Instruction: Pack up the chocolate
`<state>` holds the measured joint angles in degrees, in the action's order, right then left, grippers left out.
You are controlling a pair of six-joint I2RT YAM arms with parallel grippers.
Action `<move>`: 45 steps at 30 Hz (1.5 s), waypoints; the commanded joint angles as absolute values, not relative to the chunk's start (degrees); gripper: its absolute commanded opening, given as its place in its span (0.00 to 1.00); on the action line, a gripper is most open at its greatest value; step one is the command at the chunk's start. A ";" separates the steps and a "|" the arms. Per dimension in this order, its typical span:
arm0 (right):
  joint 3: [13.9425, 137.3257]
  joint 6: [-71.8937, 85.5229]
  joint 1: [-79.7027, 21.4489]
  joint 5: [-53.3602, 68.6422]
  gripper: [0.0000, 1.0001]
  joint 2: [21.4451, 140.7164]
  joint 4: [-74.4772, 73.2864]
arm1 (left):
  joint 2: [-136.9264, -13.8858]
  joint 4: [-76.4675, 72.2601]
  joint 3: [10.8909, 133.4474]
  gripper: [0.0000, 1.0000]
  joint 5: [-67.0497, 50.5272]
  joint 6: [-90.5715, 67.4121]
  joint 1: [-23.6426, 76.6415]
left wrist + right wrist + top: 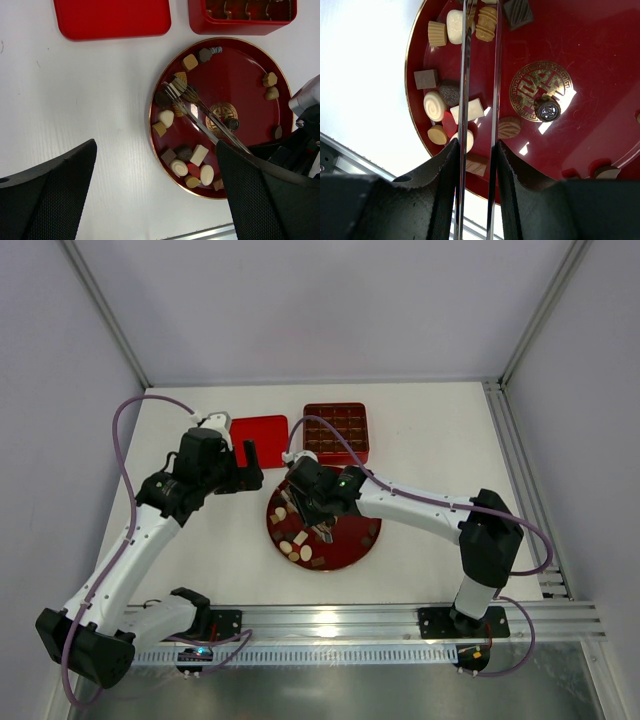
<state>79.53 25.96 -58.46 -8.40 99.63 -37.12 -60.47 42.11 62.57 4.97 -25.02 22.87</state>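
Several chocolate pieces (296, 545), dark, light brown and cream, lie on the round red plate (356, 542), mostly along its left rim (190, 162) (435, 105). My right gripper (312, 502) is over the plate and shut on metal tongs (495, 75). The tongs' (205, 117) tips lie among pieces near the plate's upper left rim. My left gripper (250, 462) is open and empty, its black fingers (50, 195) above the table left of the plate. A dark round piece (547, 110) sits on the gold emblem (540, 82).
A square red box (335, 432) with a grid of compartments stands just behind the plate. Its flat red lid (258, 435) lies to its left. Grey walls enclose the table, with an aluminium rail along the near edge.
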 commanded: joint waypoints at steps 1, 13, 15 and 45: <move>79.81 26.98 -58.97 -9.40 0.37 98.09 -36.65 | -59.85 41.49 63.99 1.00 5.45 -24.43 22.94; 78.31 27.25 -58.89 -9.49 0.37 97.56 -36.39 | -60.03 41.31 63.98 1.00 5.27 -24.52 22.94; 78.48 27.16 -58.97 -9.23 0.37 97.56 -36.30 | -60.03 41.22 63.98 1.00 5.27 -24.52 22.94; 82.70 25.84 -56.87 -11.78 0.33 91.41 -39.81 | -60.03 41.13 64.34 1.00 5.19 -24.61 22.94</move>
<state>80.16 26.20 -57.34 -11.03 94.80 -40.05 -60.47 42.09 62.57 4.95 -25.02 22.87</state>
